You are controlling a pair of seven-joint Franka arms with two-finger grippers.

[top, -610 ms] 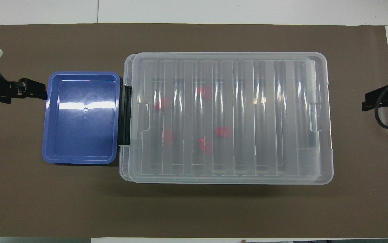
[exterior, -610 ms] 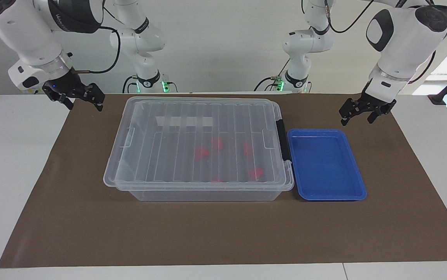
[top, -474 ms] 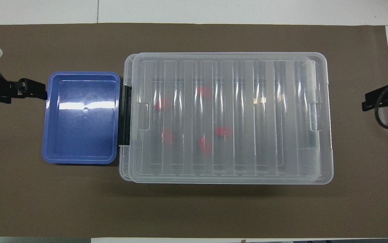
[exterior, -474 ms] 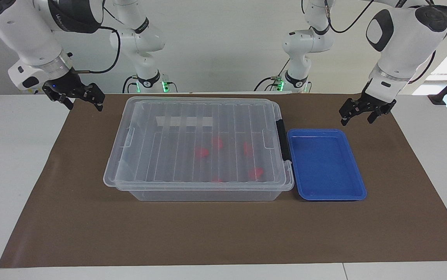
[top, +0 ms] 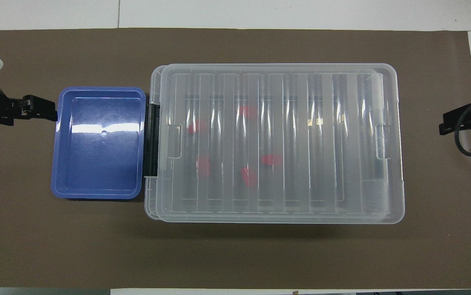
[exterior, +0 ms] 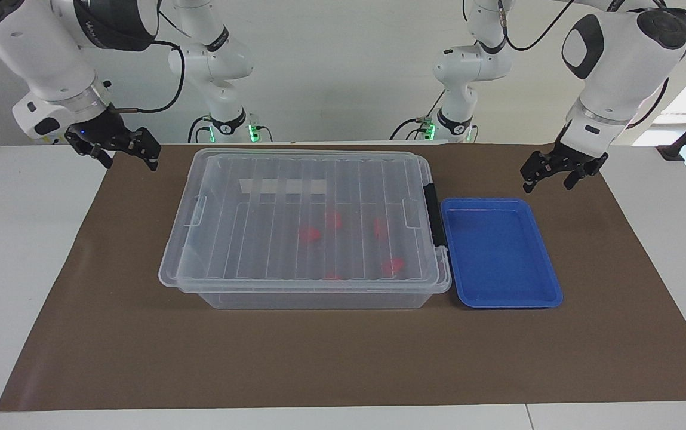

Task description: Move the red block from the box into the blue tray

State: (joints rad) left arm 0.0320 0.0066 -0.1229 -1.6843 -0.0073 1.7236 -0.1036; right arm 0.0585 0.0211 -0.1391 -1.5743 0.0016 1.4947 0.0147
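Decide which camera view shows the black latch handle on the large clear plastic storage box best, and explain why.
The overhead view: the black latch handle shows longer and wider on the large clear plastic storage box, beside the blue tray. The facing view shows the handle at a slant, as a thin strip.

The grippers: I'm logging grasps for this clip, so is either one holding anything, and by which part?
Nothing is held. The left gripper hangs over the mat near the blue tray; the right gripper waits beside the box.

Lidded clear box (exterior: 247,179), red block inside unclear, blue tray (exterior: 501,254) beside
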